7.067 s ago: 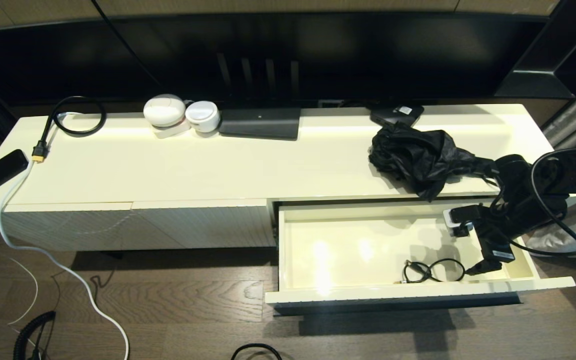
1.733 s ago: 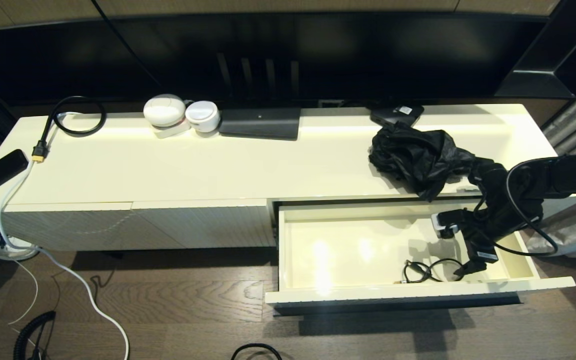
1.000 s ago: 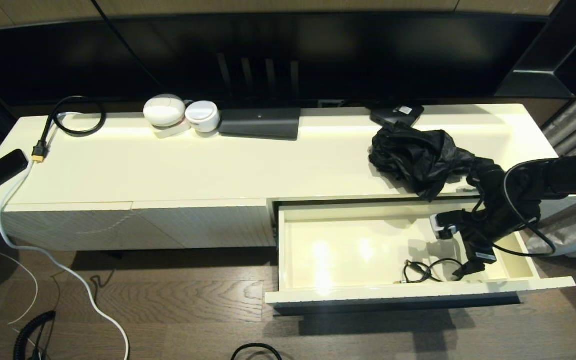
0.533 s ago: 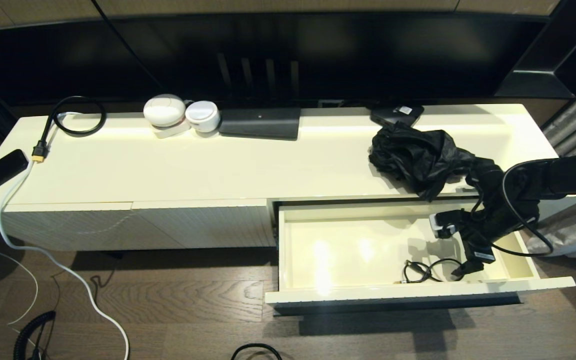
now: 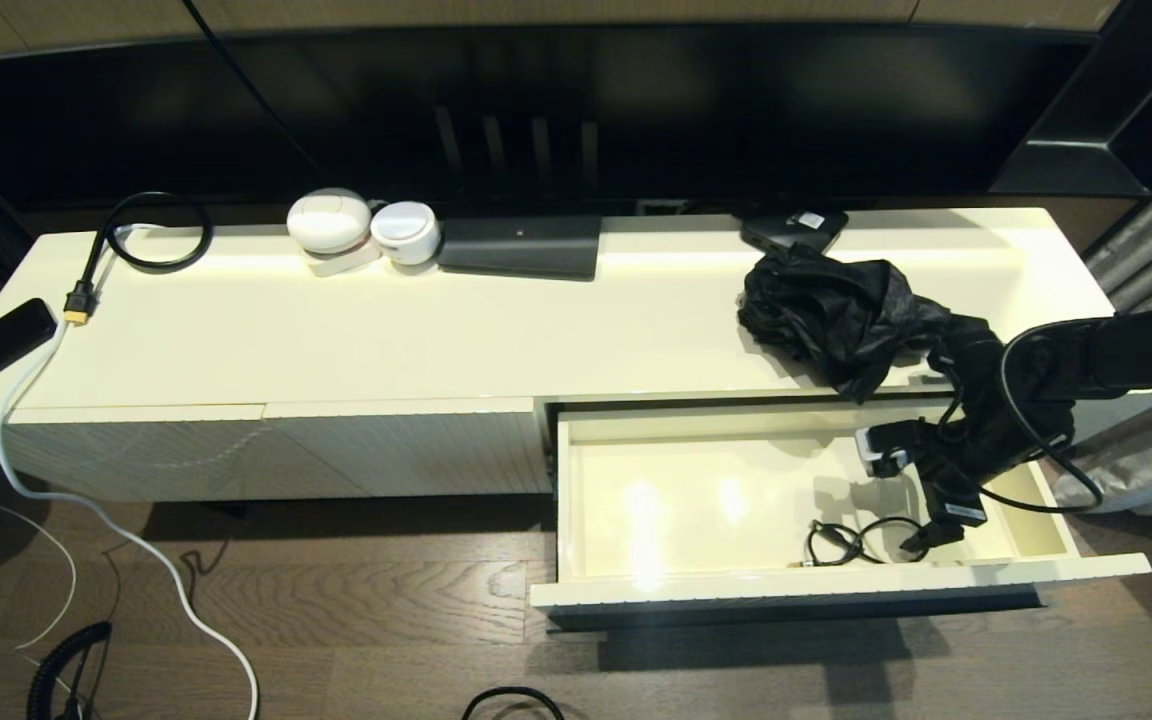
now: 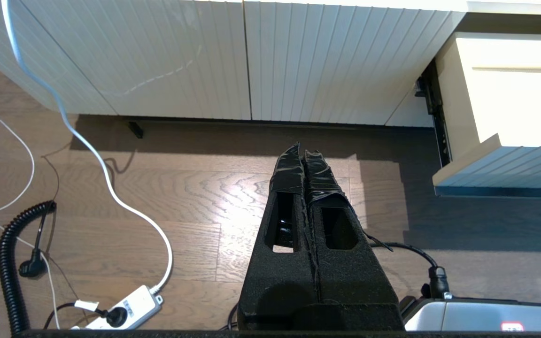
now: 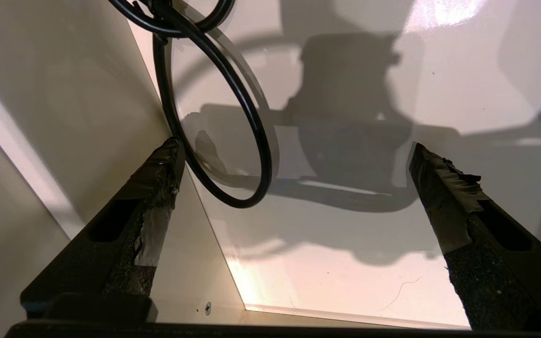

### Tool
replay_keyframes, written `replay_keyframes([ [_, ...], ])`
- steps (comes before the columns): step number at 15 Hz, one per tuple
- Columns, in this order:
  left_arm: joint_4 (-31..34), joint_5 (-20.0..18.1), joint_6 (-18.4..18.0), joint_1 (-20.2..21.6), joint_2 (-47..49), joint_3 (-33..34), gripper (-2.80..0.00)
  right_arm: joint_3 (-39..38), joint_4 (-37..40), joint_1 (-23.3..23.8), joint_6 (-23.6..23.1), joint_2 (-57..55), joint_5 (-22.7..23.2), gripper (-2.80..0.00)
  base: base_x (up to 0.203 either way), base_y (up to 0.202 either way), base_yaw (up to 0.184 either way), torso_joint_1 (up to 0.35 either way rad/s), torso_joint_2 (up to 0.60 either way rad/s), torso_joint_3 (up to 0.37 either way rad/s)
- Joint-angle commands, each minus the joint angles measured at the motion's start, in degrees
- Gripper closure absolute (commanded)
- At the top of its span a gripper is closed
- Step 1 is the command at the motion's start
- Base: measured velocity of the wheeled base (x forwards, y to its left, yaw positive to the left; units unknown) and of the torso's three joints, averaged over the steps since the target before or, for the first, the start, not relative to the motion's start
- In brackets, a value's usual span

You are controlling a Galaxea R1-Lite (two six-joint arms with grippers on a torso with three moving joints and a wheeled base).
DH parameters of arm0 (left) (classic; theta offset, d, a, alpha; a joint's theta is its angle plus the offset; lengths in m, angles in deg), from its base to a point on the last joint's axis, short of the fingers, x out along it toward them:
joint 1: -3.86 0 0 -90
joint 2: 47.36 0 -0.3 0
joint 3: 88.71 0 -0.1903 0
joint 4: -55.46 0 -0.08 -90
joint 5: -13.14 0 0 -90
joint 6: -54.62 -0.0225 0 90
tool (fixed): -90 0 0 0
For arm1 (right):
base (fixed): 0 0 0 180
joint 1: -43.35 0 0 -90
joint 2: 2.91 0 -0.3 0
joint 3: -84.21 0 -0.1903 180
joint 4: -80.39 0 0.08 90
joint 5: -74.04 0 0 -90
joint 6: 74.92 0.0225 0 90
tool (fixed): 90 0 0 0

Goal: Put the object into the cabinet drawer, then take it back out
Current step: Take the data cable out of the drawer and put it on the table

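So the cabinet drawer (image 5: 796, 500) is pulled all the way out, and everything interesting sits relative to it. The object here looks like a small coiled black cable (image 5: 861, 543), lying flat on the drawer floor close to the front wall, toward the right half. My read: it's been dropped off inside, so the "put it in" half looks done and the "take it out" half is what's up now.

The right gripper (image 5: 921, 548) is reaching down into the drawer, just to the right of the cable. That makes sense if it's lining up to grab it, since the loop hugs the front wall and there isn't much room to get a finger behind it.

In the right wrist view the fingers (image 7: 158, 173) are spread wide and holding nothing. One fingertip is right at the edge of the cable loop (image 7: 219, 117), next to the drawer wall; I can't say for sure whether it actually touches. The other finger is well off to the far side over bare drawer floor.

The left gripper (image 6: 304, 162) is parked down over the wood floor, left of the drawer front, with its fingers pressed together and empty.

There's also a crumpled black cloth (image 5: 836, 315) on the cabinet top just behind the drawer, not involved as far as I can tell.
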Motion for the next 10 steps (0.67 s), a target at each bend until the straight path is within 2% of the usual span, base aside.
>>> replay_keyframes([
  [1, -0.01, 0.04, 0.06, 0.03, 0.0, 0.04, 0.0, -0.04, 0.18, -0.01, -0.46, -0.03, 0.05, -2.8, 0.0, 0.0, 0.0, 0.0, 0.0, 0.0],
  [10, -0.01, 0.04, 0.06, 0.06, 0.0, 0.0, 0.0, 0.85, 0.18, -0.01, -0.46, -0.78, -0.01, -2.8, 0.0, 0.0, 0.0, 0.0, 0.0, 0.0],
])
